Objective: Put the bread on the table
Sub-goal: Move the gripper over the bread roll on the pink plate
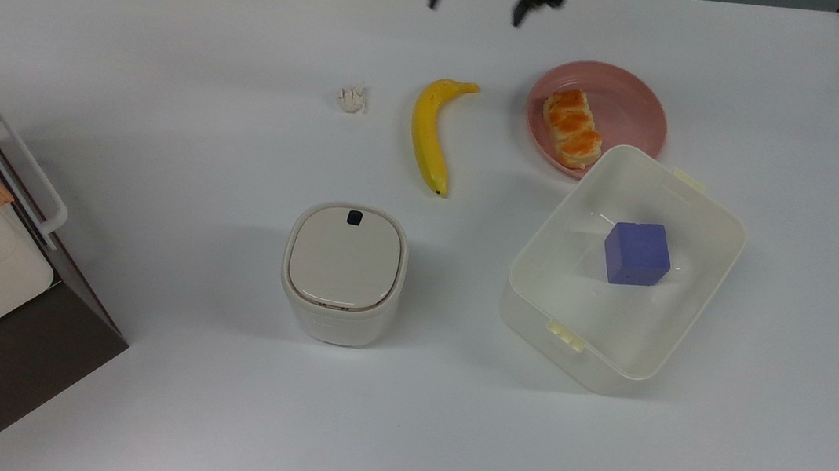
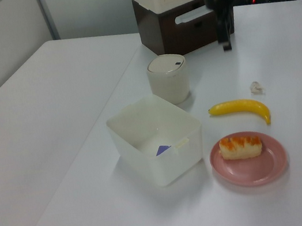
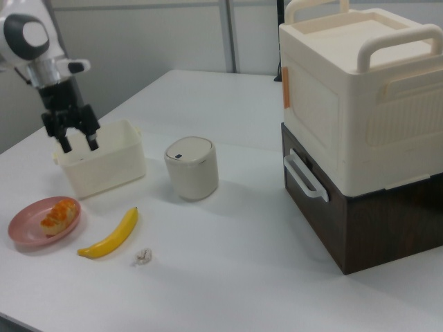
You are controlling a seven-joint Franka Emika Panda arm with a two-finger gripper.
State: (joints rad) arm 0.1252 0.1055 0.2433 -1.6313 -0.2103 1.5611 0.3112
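The glossy orange-brown bread loaf (image 1: 572, 126) lies on the round pink plate (image 1: 632, 102). The black tool (image 1: 478, 1), fingers apart, hovers at its ten o'clock; best descend centred, straddling the narrow sides, above the white desk (image 1: 176, 18).

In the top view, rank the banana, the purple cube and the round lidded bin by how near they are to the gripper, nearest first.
Measured from the gripper at the top view's upper edge:
1. Banana, just below the gripper.
2. Purple cube, inside the clear tub toward the top view's lower right.
3. Round lidded bin, lowest of the three, toward the top view's left.
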